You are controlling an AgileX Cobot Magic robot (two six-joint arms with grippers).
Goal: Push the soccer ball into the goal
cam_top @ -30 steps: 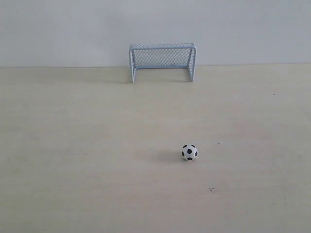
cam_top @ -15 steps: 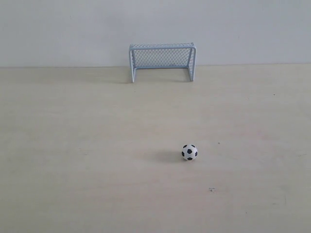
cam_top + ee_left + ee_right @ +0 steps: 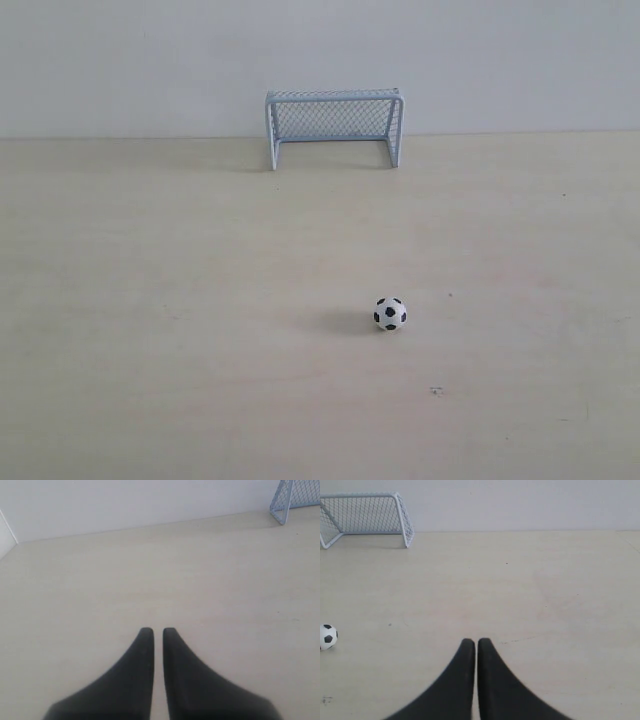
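Observation:
The soccer ball [image 3: 390, 314], white with black patches, rests on the pale table in the exterior view, well in front of the goal [image 3: 334, 126], which stands against the back wall with its mouth facing forward. Neither gripper shows in the exterior view. In the right wrist view my right gripper [image 3: 476, 642] is shut with nothing in it; the ball [image 3: 327, 637] lies off to one side at the frame edge and the goal [image 3: 367, 517] is far ahead. My left gripper [image 3: 155, 631] is shut and empty, with only a corner of the goal [image 3: 296, 497] visible.
The light wooden table [image 3: 200, 300] runs back to a plain white wall [image 3: 500, 60]. A few small dark specks [image 3: 436, 391] mark the surface near the ball.

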